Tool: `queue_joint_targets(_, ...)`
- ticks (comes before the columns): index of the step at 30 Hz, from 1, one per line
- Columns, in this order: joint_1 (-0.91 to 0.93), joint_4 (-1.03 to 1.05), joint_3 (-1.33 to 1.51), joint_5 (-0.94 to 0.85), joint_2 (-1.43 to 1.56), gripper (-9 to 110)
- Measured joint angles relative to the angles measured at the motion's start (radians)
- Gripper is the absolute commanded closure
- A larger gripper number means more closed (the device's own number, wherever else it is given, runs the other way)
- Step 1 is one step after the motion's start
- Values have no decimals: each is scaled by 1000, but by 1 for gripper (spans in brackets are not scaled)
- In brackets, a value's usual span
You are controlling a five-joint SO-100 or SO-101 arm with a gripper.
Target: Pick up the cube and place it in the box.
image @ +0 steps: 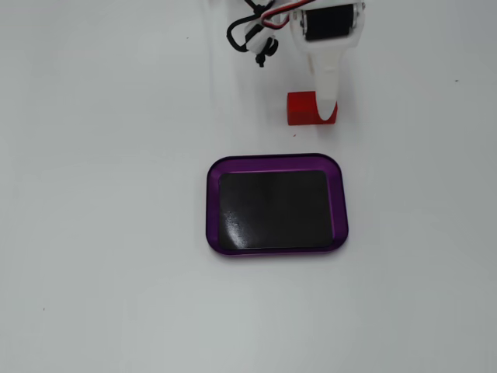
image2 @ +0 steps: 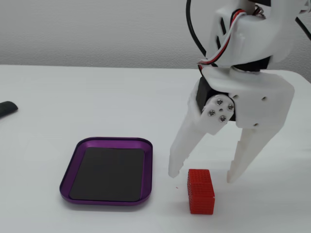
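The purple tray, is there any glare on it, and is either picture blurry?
In the fixed view from above, the tray shows a pale reflection at its black bottom's lower left; in the side fixed view its bottom looks matte, only the rim shines. Both are sharp, block and gripper included.
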Motion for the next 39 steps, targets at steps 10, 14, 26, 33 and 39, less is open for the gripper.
queue_joint_targets(10,-21,-67,55,3,0,76)
queue_joint_targets(14,-17,-71,81,6,0,76)
queue_joint_targets(26,-14,-103,104,29,-54,76)
queue_joint_targets(33,-12,-104,104,29,-95,76)
queue_joint_targets(39,-12,-106,103,29,-95,85)
